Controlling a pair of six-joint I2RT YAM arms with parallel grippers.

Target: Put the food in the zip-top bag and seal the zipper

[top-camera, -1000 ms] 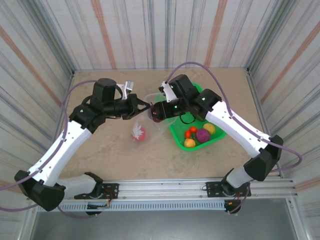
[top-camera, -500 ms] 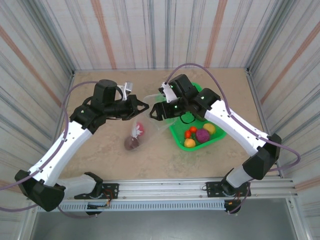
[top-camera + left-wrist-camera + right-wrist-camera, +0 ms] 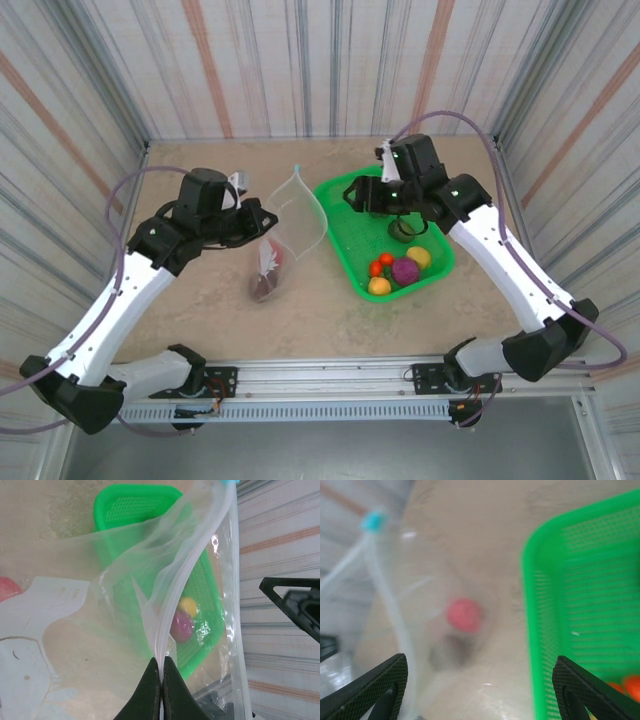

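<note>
Our left arm stretches inward, the left claw point(image 3: 161, 663) pinched shut on the zipper point(image 3: 187, 575) of the zip-top bag point(image 3: 300, 208), which hangs open just beyond it — pink and maroon food point(image 3: 266, 280) lying below the claw. Our right arm bends over the green basket point(image 3: 350, 270), the right claw point(image 3: 480, 660) spread wide, seemingly empty.

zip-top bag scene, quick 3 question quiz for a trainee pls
1. True or false: the left gripper is shut on the mouth edge of the clear crinkly zip-top bag.
2. Which toy food piece lies inside the bag? A) purple round piece B) pink piece C) yellow piece
3. One word: are the jaws of the right gripper, near the green mesh basket, open or shut?
Key: 1 true; 2 B; 3 open.
</note>
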